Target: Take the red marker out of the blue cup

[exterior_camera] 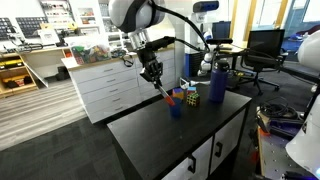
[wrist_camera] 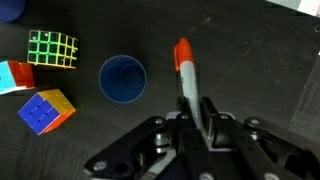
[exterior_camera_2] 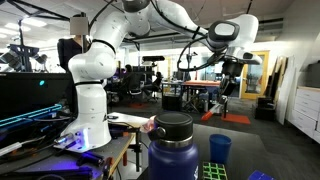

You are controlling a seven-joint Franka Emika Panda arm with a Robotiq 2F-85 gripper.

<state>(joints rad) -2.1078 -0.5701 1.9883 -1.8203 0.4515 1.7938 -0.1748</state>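
My gripper (wrist_camera: 192, 122) is shut on the red marker (wrist_camera: 184, 62), which has a red-orange cap and a pale body. In the wrist view the marker is outside the blue cup (wrist_camera: 122, 78), just to its right, and the cup looks empty. In an exterior view the gripper (exterior_camera: 152, 72) holds the marker (exterior_camera: 163, 92) slanted above the blue cup (exterior_camera: 176, 109) on the black table. In the second exterior view the gripper (exterior_camera_2: 228, 85) hangs well above the blue cup (exterior_camera_2: 219, 148) with the marker (exterior_camera_2: 224, 103) below the fingers.
Multicoloured puzzle cubes (wrist_camera: 45, 110) (wrist_camera: 52, 48) lie left of the cup in the wrist view; several show in an exterior view (exterior_camera: 190, 97). A tall dark blue bottle (exterior_camera: 217, 85) (exterior_camera_2: 172, 150) stands on the black table (exterior_camera: 200, 125). White drawers (exterior_camera: 105, 85) stand behind it.
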